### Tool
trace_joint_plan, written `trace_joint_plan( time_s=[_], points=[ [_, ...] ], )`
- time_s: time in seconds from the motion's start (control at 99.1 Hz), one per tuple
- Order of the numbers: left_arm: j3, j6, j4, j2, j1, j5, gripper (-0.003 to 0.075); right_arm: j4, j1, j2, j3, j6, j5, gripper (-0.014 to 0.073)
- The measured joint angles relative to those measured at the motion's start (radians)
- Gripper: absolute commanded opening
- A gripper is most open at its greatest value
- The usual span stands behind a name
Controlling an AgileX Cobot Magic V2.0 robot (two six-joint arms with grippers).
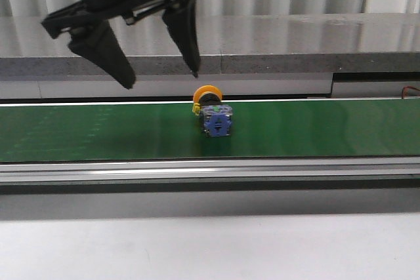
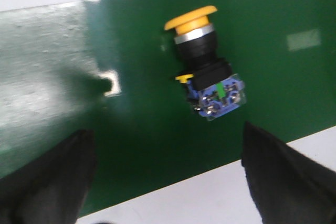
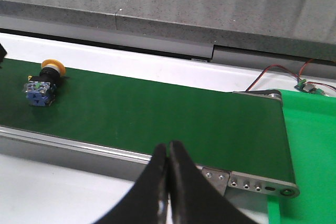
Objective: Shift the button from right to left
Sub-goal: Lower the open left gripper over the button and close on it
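Observation:
The button (image 1: 213, 111) lies on its side on the green belt (image 1: 98, 132), orange-yellow cap toward the far edge, blue body toward me. It also shows in the left wrist view (image 2: 206, 72) and, small, in the right wrist view (image 3: 43, 81). My left gripper (image 1: 162, 78) is open and empty, hanging above the belt just left of the button, one finger near the cap. In its own view the left gripper (image 2: 168, 156) has its black fingers (image 2: 278, 174) wide apart, with the button ahead of them. My right gripper (image 3: 168, 153) is shut and empty, near the belt's right end, far from the button.
A grey ledge (image 1: 295, 44) runs behind the belt. A metal rail (image 1: 210, 170) borders the belt's near side, with white table in front. At the right end are a roller bracket (image 3: 257, 182), red and black wires (image 3: 273, 72) and a bright green surface (image 3: 310, 150).

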Motion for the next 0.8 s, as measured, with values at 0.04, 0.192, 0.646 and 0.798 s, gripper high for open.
trace_joint_plan(
  time_s=[0.04, 0.192, 0.646, 0.798],
  points=[
    [-0.025, -0.008, 0.000, 0.029, -0.015, 0.005, 0.0554, 0.000, 0.000, 0.000, 0.000, 0.000, 0.000, -0.0067],
    [-0.102, -0.026, -0.004, 0.118, -0.043, 0.031, 0.0554, 0.000, 0.000, 0.000, 0.000, 0.000, 0.000, -0.0067],
    [-0.145, -0.122, 0.052, 0.233, -0.048, 0.048, 0.0456, 0.000, 0.000, 0.000, 0.000, 0.000, 0.000, -0.0067],
    [-0.147, -0.136, 0.058, 0.234, -0.048, 0.042, 0.0217, 0.000, 0.000, 0.000, 0.000, 0.000, 0.000, -0.0067]
  ],
)
